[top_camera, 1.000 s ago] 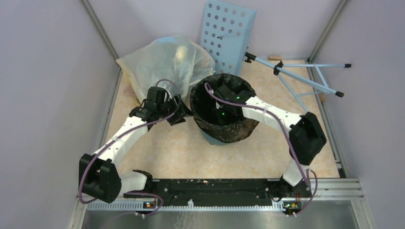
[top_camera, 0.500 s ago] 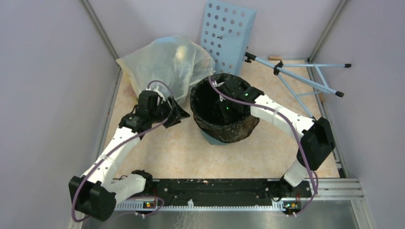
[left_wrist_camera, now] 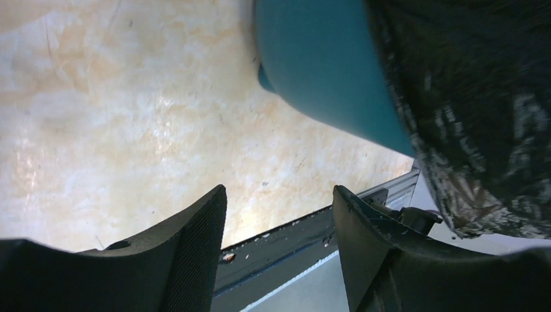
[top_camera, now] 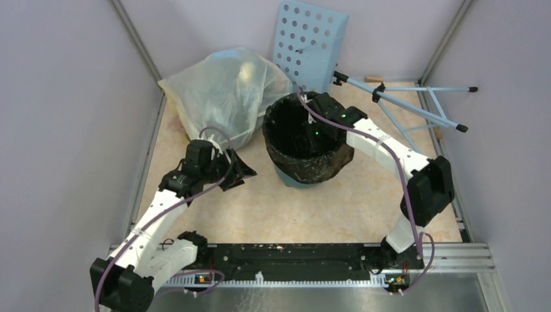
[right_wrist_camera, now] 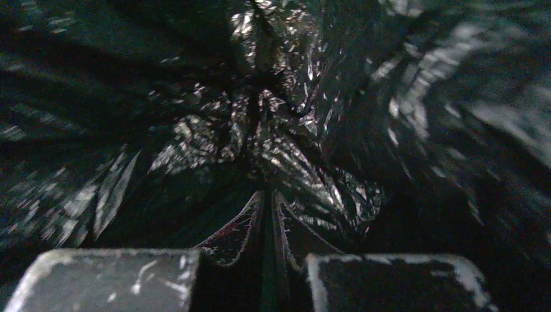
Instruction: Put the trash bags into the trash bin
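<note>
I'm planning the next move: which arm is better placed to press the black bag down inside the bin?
Right, probably. The right claw reaches into the bin, pointing at the crinkled bag. The left claw is open, low outside the bin's wall, touching nothing.

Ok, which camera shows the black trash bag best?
The top external view: the trash bag shows whole, lining the trash bin and folded over its rim. The left wrist view catches only its overhang beside the teal wall; the right wrist view shows only crinkled plastic up close.
</note>
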Available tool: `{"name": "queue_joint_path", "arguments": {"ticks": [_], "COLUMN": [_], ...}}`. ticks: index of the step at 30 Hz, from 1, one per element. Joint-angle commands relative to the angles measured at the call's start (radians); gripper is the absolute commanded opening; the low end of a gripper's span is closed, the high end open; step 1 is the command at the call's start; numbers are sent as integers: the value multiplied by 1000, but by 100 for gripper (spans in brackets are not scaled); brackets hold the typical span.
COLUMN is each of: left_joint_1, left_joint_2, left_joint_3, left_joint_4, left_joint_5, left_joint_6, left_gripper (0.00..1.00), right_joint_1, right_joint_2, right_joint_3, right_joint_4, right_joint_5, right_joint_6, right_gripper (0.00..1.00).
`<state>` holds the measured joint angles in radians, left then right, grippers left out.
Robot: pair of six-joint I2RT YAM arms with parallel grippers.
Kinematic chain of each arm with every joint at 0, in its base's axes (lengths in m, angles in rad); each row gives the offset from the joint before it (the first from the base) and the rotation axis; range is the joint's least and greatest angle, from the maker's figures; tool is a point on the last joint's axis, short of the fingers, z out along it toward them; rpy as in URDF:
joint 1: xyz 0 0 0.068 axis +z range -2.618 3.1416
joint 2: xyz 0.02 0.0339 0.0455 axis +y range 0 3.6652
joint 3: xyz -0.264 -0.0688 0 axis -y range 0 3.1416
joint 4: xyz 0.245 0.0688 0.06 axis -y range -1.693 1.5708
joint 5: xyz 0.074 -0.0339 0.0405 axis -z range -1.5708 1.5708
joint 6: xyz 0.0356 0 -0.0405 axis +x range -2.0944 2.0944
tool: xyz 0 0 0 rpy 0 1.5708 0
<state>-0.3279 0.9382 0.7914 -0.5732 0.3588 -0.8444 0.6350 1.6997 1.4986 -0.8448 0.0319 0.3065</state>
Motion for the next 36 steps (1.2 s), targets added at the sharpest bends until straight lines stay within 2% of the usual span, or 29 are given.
{"name": "queue_joint_path", "arguments": {"ticks": [1,7,10,13,18,19,21,22,24,28,31,36], "left_joint_1": [-2,-30,-64,-117,-177,-184,-198,-204,-211,-230,-251,-287], "left_joint_2": [-69,-93,-68,-31,25,31,36,37,41,59,80,124], "left_joint_3": [-77,-141,-155,-154,-148,-150,-162,-168,-179,-209,-237,-288], "left_joint_4": [48,83,135,181,240,253,283,300,316,395,478,625], "left_joint_5": [24,10,3,-22,-58,-61,-71,-75,-90,-97,-99,-116], "left_joint_6": [-53,-92,-111,-126,-138,-137,-137,-142,-157,-163,-159,-185], "left_gripper": [66,67,68,69,74,75,79,86,98,99,99,98], "right_joint_1": [5,4,4,3,3,3,3,3,3,3,3,4], "right_joint_2": [-140,-202,-243,-310,-453,-486,-561,-603,-679,-862,-1017,-1195], "right_joint_3": [21,149,220,250,226,210,148,97,6,-201,-351,-507], "right_joint_4": [-6,-142,-191,-203,-170,-162,-130,-104,-60,-5,55,43], "right_joint_5": [-65,-64,-11,47,94,110,134,134,157,207,185,203], "right_joint_6": [9,11,26,39,60,65,73,76,96,151,181,374], "right_gripper": [10,14,19,21,29,35,62,72,80,84,84,84]}}
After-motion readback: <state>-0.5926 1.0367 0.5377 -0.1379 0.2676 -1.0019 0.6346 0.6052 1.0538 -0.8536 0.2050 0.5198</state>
